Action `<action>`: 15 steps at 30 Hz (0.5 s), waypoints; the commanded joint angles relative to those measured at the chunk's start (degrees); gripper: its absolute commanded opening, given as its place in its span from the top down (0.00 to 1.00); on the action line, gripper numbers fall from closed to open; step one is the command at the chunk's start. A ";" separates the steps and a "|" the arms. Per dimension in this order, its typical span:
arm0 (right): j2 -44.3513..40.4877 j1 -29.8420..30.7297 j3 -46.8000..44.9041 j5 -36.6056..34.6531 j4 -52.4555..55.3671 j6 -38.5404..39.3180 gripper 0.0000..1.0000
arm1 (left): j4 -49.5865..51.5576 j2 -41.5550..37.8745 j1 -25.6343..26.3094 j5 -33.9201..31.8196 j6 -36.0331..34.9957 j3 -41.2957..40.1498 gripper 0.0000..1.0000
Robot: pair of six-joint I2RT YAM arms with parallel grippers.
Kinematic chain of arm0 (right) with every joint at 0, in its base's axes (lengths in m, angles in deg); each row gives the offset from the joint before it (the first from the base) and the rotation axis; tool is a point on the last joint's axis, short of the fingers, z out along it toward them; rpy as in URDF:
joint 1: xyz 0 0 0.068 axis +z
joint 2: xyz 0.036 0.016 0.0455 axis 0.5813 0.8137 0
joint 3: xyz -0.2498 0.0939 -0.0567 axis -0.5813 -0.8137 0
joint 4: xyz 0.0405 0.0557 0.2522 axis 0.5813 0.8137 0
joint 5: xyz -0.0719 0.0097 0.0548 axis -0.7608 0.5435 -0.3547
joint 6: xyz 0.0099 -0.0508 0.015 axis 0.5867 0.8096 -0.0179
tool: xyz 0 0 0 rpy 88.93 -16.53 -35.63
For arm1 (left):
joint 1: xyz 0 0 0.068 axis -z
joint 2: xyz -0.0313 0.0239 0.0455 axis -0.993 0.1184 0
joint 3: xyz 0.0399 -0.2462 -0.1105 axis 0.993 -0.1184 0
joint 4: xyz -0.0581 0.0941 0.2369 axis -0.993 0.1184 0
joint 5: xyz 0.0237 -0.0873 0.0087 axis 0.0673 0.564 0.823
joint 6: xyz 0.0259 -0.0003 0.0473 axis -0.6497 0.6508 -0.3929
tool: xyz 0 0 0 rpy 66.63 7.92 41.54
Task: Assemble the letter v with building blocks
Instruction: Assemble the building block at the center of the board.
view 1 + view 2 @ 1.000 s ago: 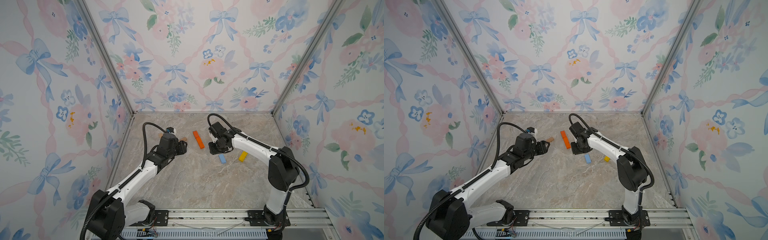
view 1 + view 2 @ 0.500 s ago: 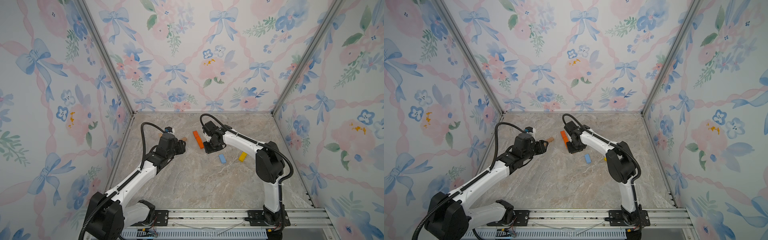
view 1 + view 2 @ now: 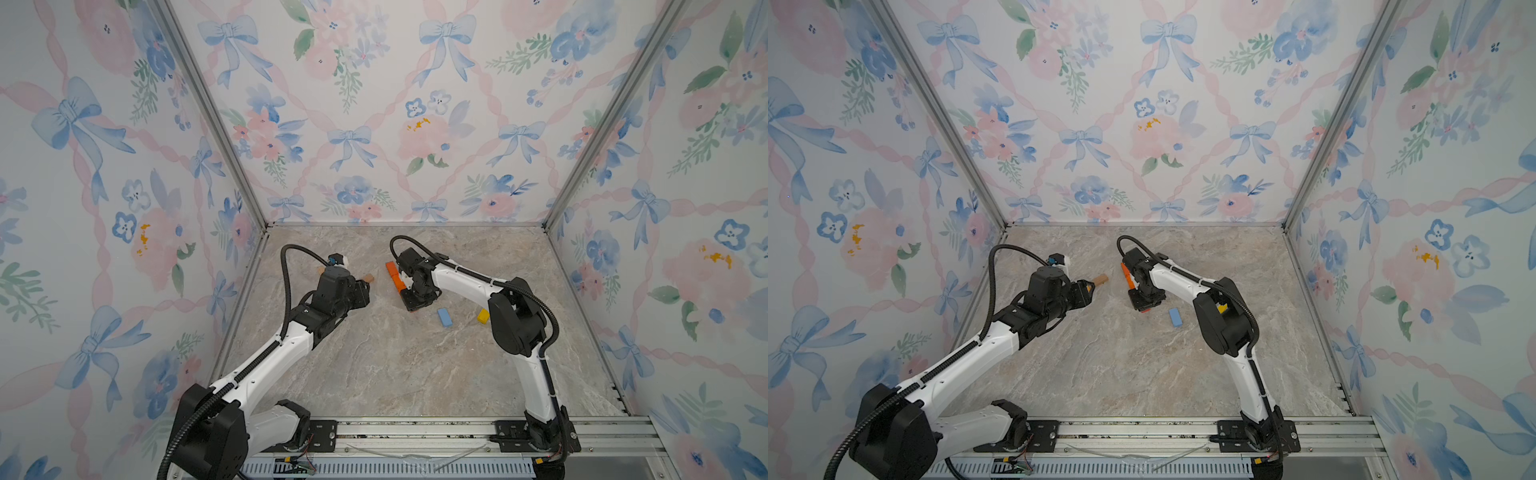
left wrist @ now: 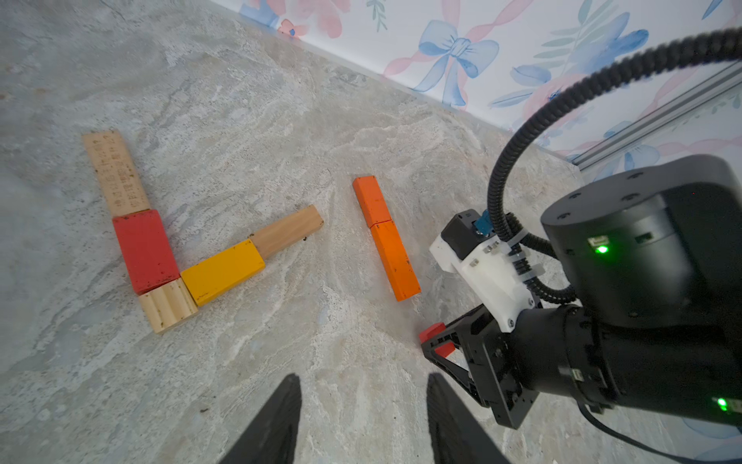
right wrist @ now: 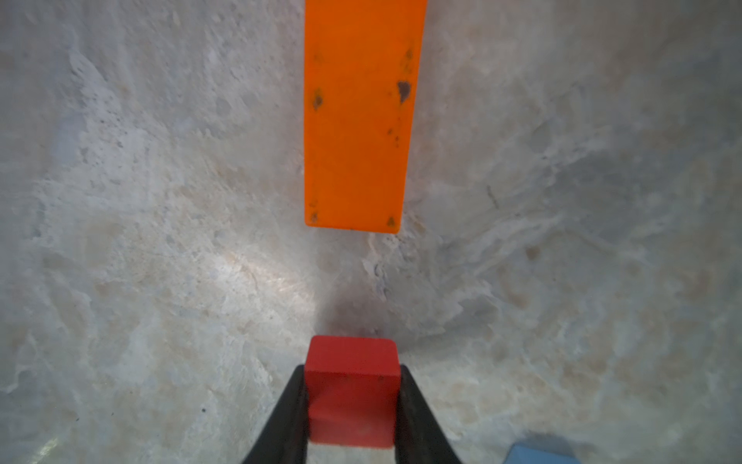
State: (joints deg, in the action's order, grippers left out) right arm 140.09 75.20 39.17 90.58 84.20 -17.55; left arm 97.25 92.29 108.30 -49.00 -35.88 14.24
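MARBLE TABLE, MID-BUILD: On my screens the table [image 3: 395,374] carries both arms, reaching toward its far edge. Toward the far left corner a five-piece angle lies flat: a plain wood bar [image 4: 116,172], a red slab [image 4: 144,251], a ridged wood block [image 4: 168,305] at the vertex, a yellow block [image 4: 223,271] and a second wood bar [image 4: 287,231], each touching the next.

Beside it, nearer the middle of the far edge, a far orange bar [image 4: 371,201] and a near orange bar [image 4: 395,261] lie end to end.

The left gripper [image 4: 363,379] hangs parted and empty. The right gripper [image 3: 417,300] is clamped on a small red block [image 5: 352,385], just off the near orange bar's free end. That bar's long axis runs straight away from the jaws, in line with the block, bare marble between them. The right arm is the nearer; I judge the block goes on that end.

A light blue block [image 3: 444,317] and a yellow block [image 3: 482,316] lie apart by the right arm.
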 commanded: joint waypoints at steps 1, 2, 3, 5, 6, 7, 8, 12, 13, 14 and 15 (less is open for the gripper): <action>1.89 -0.02 2.60 -0.58 1.65 2.28 0.89 | 1.28 0.21 -0.20 -0.73 -0.20 0.43 0.47; 2.41 -0.10 3.18 -0.36 1.99 2.60 0.89 | 1.28 0.37 -0.20 -0.65 -0.21 0.46 0.47; 2.89 -0.16 3.81 -0.30 2.30 2.82 0.89 | 1.33 0.43 -0.22 -0.56 -0.14 0.58 0.48; 3.66 -0.17 4.66 -0.31 2.67 3.43 0.89 | 1.37 0.56 -0.22 -0.49 -0.21 0.65 0.48; 3.95 -0.23 5.09 -0.28 2.75 3.55 0.89 | 1.39 0.52 -0.23 -0.53 -0.20 0.70 0.48; 4.18 -0.26 5.31 -0.39 2.76 3.70 0.88 | 1.40 0.59 -0.20 -0.63 -0.21 0.74 0.48; 4.39 -0.21 5.48 -0.47 2.80 3.79 0.88 | 1.44 0.57 -0.22 -0.63 -0.17 0.74 0.48; 5.23 -0.50 6.33 -0.64 3.17 4.01 0.87 | 1.37 0.43 -0.16 -0.60 -0.16 0.65 0.48; 5.38 -0.51 6.52 -0.62 3.16 4.05 0.86 | 1.45 0.39 -0.22 -0.64 -0.21 0.65 0.48; 5.55 -0.56 6.61 -0.70 3.11 3.93 0.86 | 1.47 0.35 -0.21 -0.58 -0.16 0.65 0.48; 5.76 -0.67 6.72 -0.66 3.11 3.96 0.85 | 1.55 0.30 -0.22 -0.63 -0.18 0.56 0.48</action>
State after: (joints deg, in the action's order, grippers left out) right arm 144.02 74.96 44.29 90.58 85.41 -14.38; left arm 97.56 92.42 108.30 -49.00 -35.88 14.24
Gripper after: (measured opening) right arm 0.321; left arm 0.523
